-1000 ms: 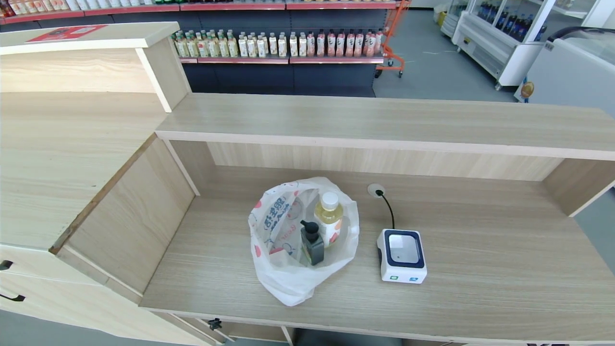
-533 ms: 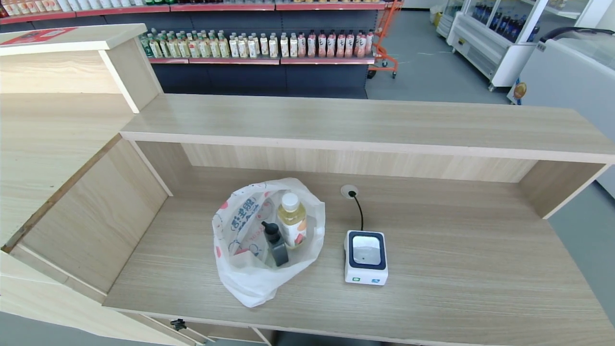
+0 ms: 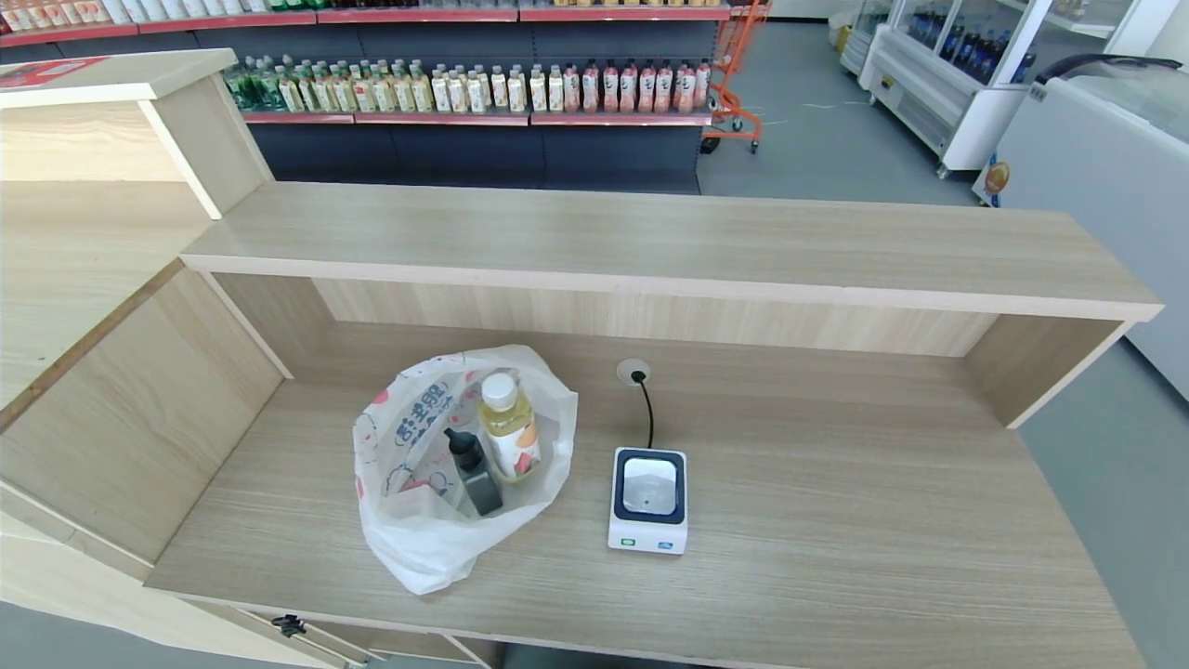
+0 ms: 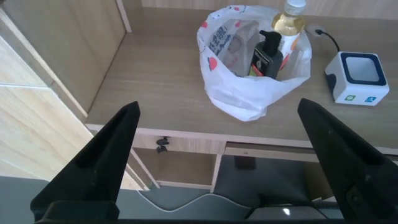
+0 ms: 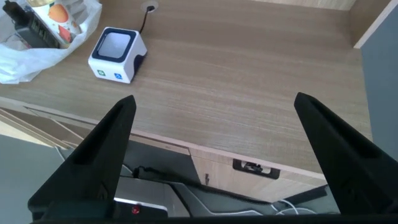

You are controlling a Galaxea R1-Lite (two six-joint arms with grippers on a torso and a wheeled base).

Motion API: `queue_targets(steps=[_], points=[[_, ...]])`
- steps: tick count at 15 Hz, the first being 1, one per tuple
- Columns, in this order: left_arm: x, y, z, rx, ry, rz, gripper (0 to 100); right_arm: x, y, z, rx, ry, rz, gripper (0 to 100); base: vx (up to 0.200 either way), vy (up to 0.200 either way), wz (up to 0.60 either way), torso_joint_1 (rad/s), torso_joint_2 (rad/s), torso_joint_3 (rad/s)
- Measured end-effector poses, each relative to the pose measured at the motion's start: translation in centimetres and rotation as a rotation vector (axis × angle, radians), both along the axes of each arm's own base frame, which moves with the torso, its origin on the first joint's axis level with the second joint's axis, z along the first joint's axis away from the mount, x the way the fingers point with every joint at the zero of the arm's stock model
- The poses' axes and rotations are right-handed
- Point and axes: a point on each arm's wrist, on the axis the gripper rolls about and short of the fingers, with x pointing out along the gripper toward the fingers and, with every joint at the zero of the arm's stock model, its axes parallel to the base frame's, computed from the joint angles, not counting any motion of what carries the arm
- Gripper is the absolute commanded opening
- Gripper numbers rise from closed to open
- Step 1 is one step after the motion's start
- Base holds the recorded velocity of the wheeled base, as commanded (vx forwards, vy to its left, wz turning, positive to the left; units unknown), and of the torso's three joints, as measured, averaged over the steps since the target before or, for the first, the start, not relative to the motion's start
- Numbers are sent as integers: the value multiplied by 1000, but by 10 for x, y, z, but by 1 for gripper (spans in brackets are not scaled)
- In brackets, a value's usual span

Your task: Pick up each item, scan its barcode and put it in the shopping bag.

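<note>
A white plastic shopping bag (image 3: 409, 539) stands open on the wooden counter (image 3: 836, 520), left of centre. Inside it a yellow drink bottle (image 3: 508, 427) with a white cap stands upright, with a dark pump bottle (image 3: 474, 474) in front of it. To the right of the bag sits the white barcode scanner (image 3: 649, 500), its window facing up. My left gripper (image 4: 219, 104) is open and empty, held back in front of the counter's near edge, facing the bag (image 4: 236, 99). My right gripper (image 5: 214, 98) is open and empty too, off the near edge to the right of the scanner (image 5: 117, 55).
The scanner's black cable (image 3: 646, 409) runs to a grommet at the back. A raised ledge (image 3: 650, 242) overhangs the rear, and a wooden side wall (image 3: 121, 409) closes the left. The counter right of the scanner is bare. Drawers (image 5: 249, 167) lie under the near edge.
The whole head picture has shifted left, so the camera has moved. The bag, both bottles and the scanner keep their places on the counter.
</note>
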Motion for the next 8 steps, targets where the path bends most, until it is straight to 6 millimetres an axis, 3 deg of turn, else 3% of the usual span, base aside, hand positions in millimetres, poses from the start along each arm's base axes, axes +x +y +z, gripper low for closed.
queue_targets(steps=[8], points=[[0,0,0,0,0,1,100,0,0,0,5,1,-1,100,0,0,0,0,0,0]])
